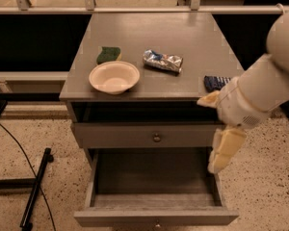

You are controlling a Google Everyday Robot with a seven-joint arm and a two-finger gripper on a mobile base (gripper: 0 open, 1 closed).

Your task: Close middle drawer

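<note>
The grey cabinet's middle drawer [135,216] stands pulled far out at the bottom of the view. Its plank floor [154,177] is bare and its small knob [157,224] is at the lower edge. Above it the first-tier drawer [115,134] is closed, with its round metal knob [156,137] showing. My gripper [225,150] hangs down from the white arm [265,90] at the cabinet's front right corner. It is beside the first-tier drawer's right end and above the open drawer's right wall.
On the cabinet top lie a cream bowl [114,77], a green sponge [109,54], a silver foil packet [163,60] and a blue packet [216,82] partly hidden by my arm. A black stand and cable [36,186] lie on the floor at left.
</note>
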